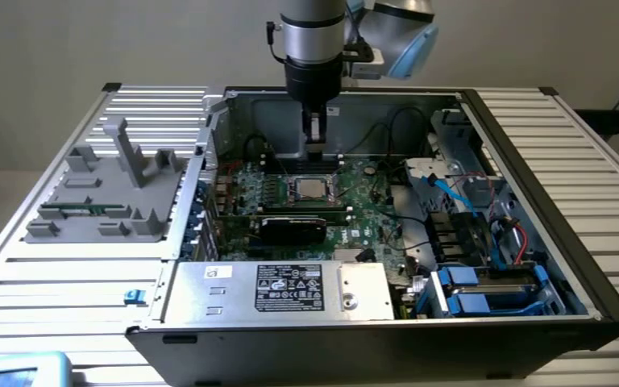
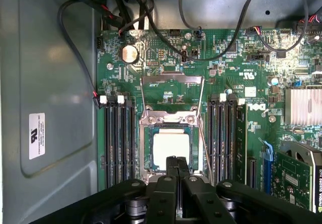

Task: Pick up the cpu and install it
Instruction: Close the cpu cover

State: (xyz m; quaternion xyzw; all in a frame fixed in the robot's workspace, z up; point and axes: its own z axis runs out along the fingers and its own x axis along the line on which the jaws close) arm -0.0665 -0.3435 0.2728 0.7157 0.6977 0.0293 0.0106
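The cpu [image 2: 170, 146] is a small silvery square lying flat in the motherboard's socket [image 2: 149, 148], with the metal load plate [image 2: 172, 90] swung open beside it. In the exterior view the cpu [image 1: 309, 188] sits mid-board inside the open computer case. My gripper [image 2: 176, 164] hangs over the cpu's near edge, its two black fingers pressed together with nothing between them. In the exterior view the gripper [image 1: 317, 151] hangs straight down just behind the socket, a little above the board.
Black memory slots [image 2: 118, 138] flank the socket on both sides. Cables [image 2: 166, 32] loop over the board's far edge. A graphics card [image 1: 288, 228], a power supply [image 1: 277, 286] and blue drive bays [image 1: 492, 286] fill the case. A grey tray [image 1: 105, 193] stands at the exterior view's left.
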